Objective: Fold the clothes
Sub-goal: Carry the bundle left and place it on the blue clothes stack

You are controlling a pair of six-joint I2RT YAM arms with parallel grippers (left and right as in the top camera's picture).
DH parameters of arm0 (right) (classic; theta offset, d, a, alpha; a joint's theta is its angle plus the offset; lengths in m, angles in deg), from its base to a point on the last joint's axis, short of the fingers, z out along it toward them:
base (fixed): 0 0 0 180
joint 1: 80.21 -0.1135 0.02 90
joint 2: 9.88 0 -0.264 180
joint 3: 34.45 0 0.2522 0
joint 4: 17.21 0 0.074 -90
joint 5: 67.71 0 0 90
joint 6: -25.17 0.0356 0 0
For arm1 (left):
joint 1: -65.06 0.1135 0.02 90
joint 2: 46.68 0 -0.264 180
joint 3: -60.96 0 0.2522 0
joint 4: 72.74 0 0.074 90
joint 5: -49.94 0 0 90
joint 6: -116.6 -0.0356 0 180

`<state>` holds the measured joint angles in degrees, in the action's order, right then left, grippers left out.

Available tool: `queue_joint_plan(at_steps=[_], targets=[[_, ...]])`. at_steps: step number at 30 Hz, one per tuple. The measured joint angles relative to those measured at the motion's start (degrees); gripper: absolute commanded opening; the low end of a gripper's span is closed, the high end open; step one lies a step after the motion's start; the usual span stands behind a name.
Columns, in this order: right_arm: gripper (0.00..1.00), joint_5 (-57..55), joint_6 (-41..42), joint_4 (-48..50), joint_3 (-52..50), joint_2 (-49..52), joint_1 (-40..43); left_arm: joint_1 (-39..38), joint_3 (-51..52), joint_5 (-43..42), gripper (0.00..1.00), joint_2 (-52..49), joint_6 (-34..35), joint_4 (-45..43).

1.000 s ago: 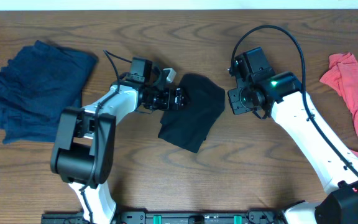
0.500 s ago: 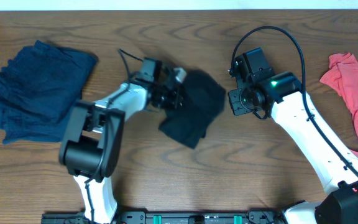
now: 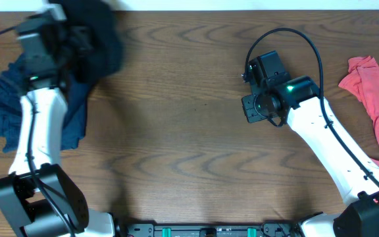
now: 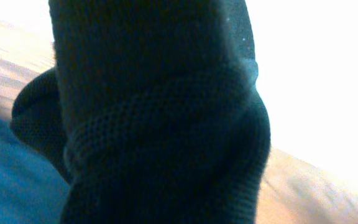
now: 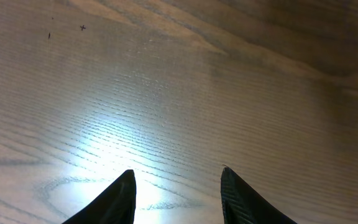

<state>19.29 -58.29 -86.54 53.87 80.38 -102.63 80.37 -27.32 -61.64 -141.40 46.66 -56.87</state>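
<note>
Jaws of the left gripper (image 3: 71,41) are pinching a black knit garment (image 3: 99,31), held blurred at the far-left corner. It hangs over the far-right edge of a stack of dark blue folded clothes (image 3: 5,105), so setting it down looks like a drop towards the near left. The left wrist view is filled with dark knit, so the fingers are hidden.

Right of the bare middle of the wooden table (image 3: 176,131), the right gripper (image 5: 176,196) hovers with jaws spread, holding nothing. A crumpled red cloth garment (image 3: 374,92) lies to its right, long axis far to near, cut off by the frame. The right arm is nearer.
</note>
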Motion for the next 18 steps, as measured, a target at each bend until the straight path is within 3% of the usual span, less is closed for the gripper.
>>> queue_joint_plan(at_steps=[9,10,12,13,18], targets=[[0.43,0.00,0.00,-0.11,0.00,0.00,0.00,11.74,0.02,5.29,0.08,-4.96,1.20,-0.57],[0.43,-0.02,0.00,-0.11,0.00,0.00,0.00,12.90,0.02,5.46,0.24,-5.73,1.22,-0.57],[0.43,0.00,0.00,-0.15,0.00,0.00,0.00,15.02,0.02,5.99,0.79,-7.13,1.16,-0.28],[0.43,-0.02,0.00,-0.26,0.00,0.00,0.00,16.11,0.02,6.32,0.98,-7.72,1.38,0.00],[0.43,0.00,0.00,-0.79,0.00,0.00,0.00,22.62,0.02,6.88,0.98,-8.55,1.97,-0.35]])
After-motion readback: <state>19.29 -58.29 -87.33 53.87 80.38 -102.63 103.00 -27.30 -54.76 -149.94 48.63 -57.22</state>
